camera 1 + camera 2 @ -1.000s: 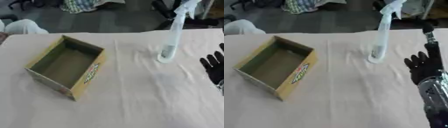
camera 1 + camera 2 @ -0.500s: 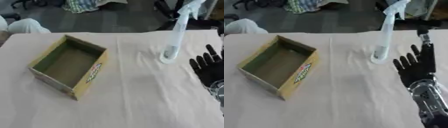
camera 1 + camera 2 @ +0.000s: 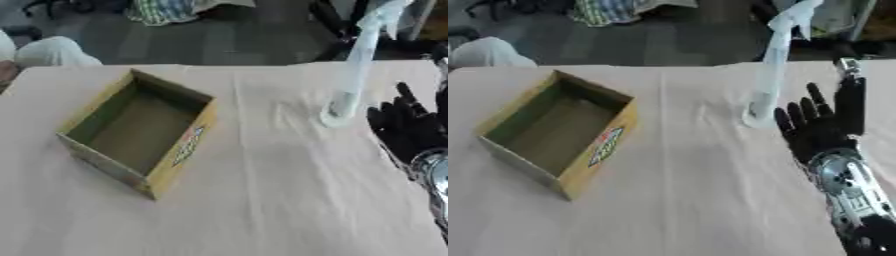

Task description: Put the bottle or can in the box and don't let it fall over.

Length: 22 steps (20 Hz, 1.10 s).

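Surface: cloth-covered table (image 3: 262, 200).
Bottle (image 3: 768, 85): upright, 2 o'clock of the box (image 3: 140, 132), well apart.
Right hand (image 3: 820, 127): fingers straight, empty, just beside the bottle.
Risk: tall and slim; a sideways nudge likely topples it.

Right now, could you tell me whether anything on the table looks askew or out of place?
Nothing stands out: the clear bottle stands upright, the box sits open and empty, and the right hand is open beside the bottle.

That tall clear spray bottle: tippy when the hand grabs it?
Likely yes. The tall clear spray bottle is slim on a small base, so a high push could topple it. It looks see-through, perhaps near empty and light. The right hand is open beside it.
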Each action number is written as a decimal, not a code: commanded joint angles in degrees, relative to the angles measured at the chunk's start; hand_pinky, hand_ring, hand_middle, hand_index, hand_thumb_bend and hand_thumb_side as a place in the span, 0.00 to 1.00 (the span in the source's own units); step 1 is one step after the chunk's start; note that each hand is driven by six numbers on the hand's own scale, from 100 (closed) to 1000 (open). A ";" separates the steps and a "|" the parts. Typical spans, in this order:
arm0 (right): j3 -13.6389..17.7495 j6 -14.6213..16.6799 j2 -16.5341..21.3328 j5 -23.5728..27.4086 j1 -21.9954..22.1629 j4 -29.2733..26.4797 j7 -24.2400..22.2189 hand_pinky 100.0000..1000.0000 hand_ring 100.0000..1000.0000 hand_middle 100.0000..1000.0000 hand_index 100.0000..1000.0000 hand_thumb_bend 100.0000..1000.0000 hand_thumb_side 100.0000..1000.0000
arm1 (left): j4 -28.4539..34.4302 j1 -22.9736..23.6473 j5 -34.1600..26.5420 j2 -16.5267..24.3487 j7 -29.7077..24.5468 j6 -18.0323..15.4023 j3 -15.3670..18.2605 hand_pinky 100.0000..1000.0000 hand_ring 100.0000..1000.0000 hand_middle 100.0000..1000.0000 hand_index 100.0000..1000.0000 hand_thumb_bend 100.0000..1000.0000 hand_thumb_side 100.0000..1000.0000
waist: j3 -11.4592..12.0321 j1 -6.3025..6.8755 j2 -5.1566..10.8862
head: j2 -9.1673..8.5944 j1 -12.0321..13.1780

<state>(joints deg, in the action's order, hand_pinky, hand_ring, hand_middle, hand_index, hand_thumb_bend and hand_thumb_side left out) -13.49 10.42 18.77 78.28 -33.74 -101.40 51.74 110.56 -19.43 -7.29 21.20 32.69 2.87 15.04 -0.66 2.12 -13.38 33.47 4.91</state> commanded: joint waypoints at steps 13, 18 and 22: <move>0.01 1.88 -3.02 1.29 -7.88 8.49 -2.45 0.00 0.00 0.00 0.88 0.25 0.64 | 0.76 -0.32 -0.33 1.62 -0.47 -0.08 -0.14 0.94 0.81 0.98 0.86 0.11 0.86 | 0.36 0.25 1.01 | -1.05 -0.58; 0.42 2.63 -2.60 0.98 -9.62 9.41 -4.39 0.00 0.00 0.00 0.87 0.25 0.65 | 0.76 -0.34 -0.40 1.54 -0.55 -0.10 -0.21 0.94 0.81 0.98 0.86 0.11 0.86 | 0.44 0.31 0.96 | -1.16 -0.63; 0.85 3.30 -2.06 0.29 -10.48 9.54 -5.39 0.00 0.00 0.00 0.87 0.25 0.65 | 0.75 -0.31 -0.44 1.54 -0.59 -0.09 -0.24 0.94 0.81 0.98 0.86 0.11 0.86 | 0.43 0.35 0.94 | -1.21 -0.67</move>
<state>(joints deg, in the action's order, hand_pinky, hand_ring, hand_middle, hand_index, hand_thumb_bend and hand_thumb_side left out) -13.28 13.51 15.49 78.96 -43.00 -91.39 46.86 110.54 -19.40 -7.55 21.20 32.24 2.83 14.67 -0.34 2.38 -13.37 32.99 4.38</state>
